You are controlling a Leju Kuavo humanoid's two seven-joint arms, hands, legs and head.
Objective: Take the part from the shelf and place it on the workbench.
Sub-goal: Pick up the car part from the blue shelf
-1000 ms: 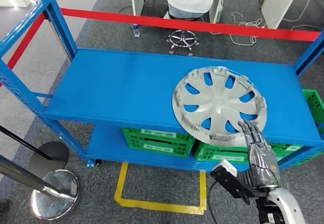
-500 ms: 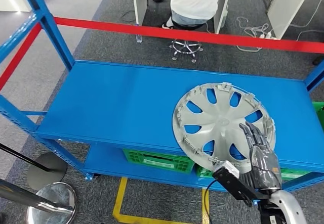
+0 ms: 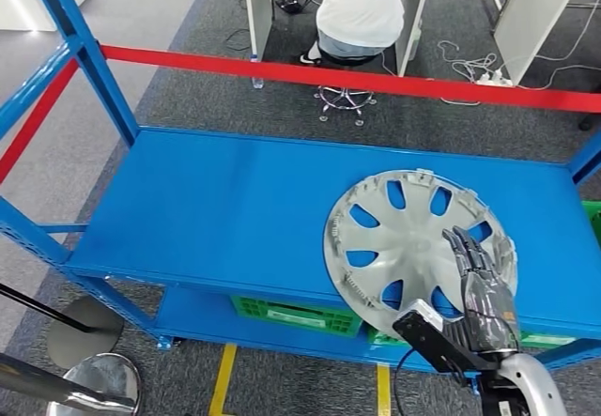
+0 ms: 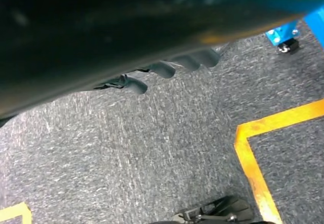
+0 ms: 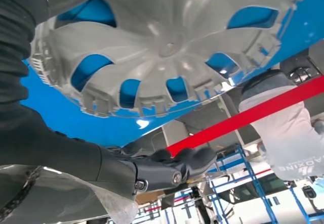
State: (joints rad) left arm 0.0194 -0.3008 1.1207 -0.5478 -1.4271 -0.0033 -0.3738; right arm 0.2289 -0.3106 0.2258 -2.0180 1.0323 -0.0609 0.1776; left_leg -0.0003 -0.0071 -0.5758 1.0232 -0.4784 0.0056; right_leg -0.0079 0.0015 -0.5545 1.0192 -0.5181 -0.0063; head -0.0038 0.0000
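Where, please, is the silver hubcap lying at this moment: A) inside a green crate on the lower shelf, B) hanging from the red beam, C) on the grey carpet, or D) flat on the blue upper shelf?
D: the hubcap lies flat on the blue upper shelf, with the right hand over its near edge.

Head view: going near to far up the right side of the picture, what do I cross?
Right hand → silver wheel cover on the blue shelf → red rail → seated person in a white shirt.
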